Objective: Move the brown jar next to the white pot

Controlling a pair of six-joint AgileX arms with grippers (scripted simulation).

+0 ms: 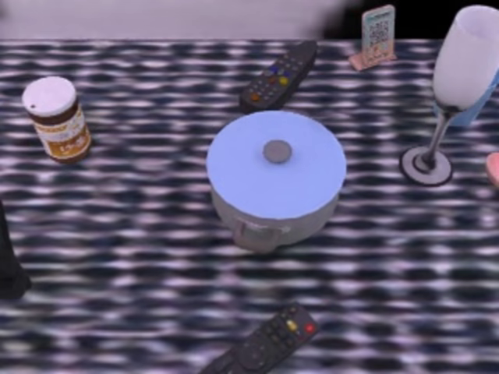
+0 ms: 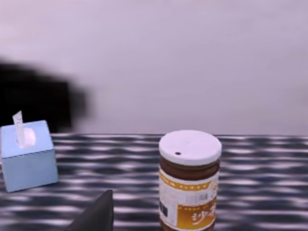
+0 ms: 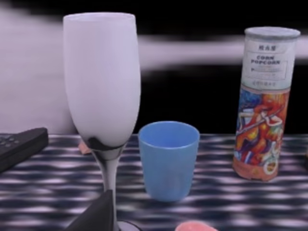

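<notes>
At table's far left, well apart from white pot [image 1: 276, 175], brown jar [image 1: 58, 118] stands untouched — prob. rigid, slick-walled, top-heavy-ish; left gripper's spread can't tell, best taken mid-label.

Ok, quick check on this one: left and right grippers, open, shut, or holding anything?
Left gripper: cannot be told; it is parked at the table's left edge, away from the brown jar.
Right gripper: cannot be told; not seen from above.
</notes>
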